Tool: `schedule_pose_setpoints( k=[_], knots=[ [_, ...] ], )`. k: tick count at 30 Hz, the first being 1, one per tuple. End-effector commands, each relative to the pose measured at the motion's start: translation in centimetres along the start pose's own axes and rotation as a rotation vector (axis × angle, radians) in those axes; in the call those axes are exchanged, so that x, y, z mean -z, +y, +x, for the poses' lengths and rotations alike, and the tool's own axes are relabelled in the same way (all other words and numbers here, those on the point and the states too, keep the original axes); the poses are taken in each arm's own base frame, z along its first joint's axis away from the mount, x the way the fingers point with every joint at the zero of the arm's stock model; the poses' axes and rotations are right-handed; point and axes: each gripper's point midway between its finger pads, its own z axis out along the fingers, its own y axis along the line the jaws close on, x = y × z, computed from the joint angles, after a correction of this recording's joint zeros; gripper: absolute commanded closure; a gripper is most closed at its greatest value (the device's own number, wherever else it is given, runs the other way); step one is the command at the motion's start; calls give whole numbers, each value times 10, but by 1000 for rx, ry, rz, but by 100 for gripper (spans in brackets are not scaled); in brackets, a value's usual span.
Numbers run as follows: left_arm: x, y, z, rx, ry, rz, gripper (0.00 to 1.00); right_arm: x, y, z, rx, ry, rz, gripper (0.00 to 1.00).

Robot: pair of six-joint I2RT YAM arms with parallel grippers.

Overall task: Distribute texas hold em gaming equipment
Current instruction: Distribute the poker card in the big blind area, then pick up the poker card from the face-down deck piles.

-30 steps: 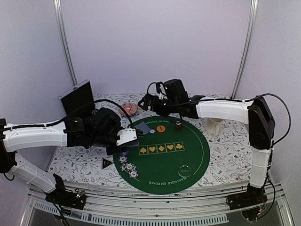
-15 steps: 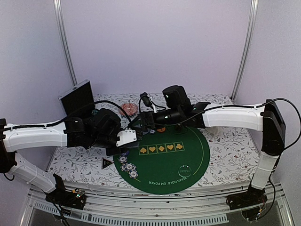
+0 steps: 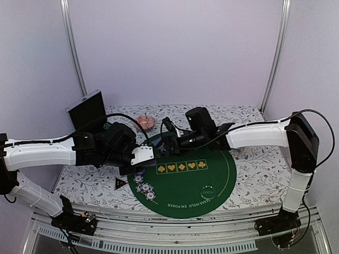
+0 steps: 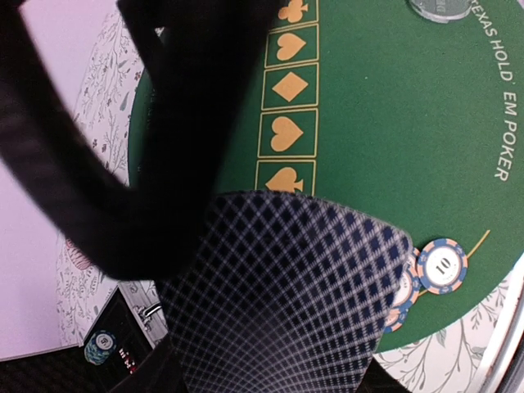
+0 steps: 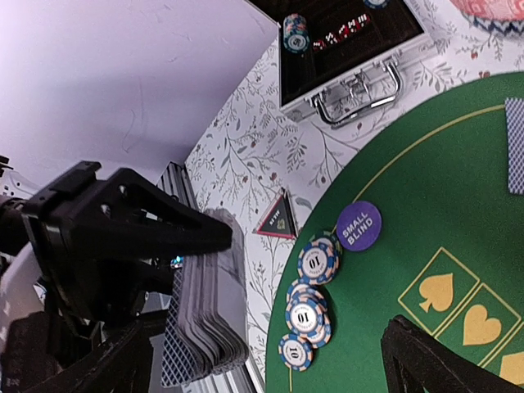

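My left gripper (image 3: 143,155) is shut on a thick deck of playing cards (image 4: 286,303) with blue cross-hatched backs, held over the left rim of the green poker mat (image 3: 212,172). The same deck (image 5: 209,327) shows edge-on in the right wrist view, under the left gripper's black finger (image 5: 123,229). My right gripper (image 3: 165,144) hangs open just right of the deck, nothing between its fingers (image 5: 442,360). Several blue "10" chips (image 5: 318,262) lie at the mat's near-left edge, beside a purple "small blind" disc (image 5: 359,225). One card (image 5: 514,147) lies face down on the mat.
A black triangular marker (image 3: 121,183) lies on the floral cloth left of the chips. An open metal case (image 3: 87,110) holding chips stands at the back left, a pink patterned dish (image 3: 144,123) beside it. A clear disc (image 3: 208,191) sits on the mat's near right.
The right arm has come forward from the mat's far side until its open gripper is next to the deck. The left arm and deck have stayed still.
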Motion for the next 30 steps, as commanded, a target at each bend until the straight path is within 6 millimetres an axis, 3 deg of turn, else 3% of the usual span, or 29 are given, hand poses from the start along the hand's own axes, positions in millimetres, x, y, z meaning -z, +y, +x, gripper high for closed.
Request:
schedule_pose_setpoints(
  k=[1,7,15,30],
  knots=[
    [4,6,-10,12,-40,-27,50,5,14,6,-13,8,-71,0],
    [4,6,-10,13,-41,-25,50,-3,15,4,-19,-5,-86,1],
    [3,6,-11,15,-43,-24,50,-32,2,4,-42,33,-43,4],
    [1,5,-10,14,-37,-18,50,-6,-8,11,-36,34,100,20]
  ],
)
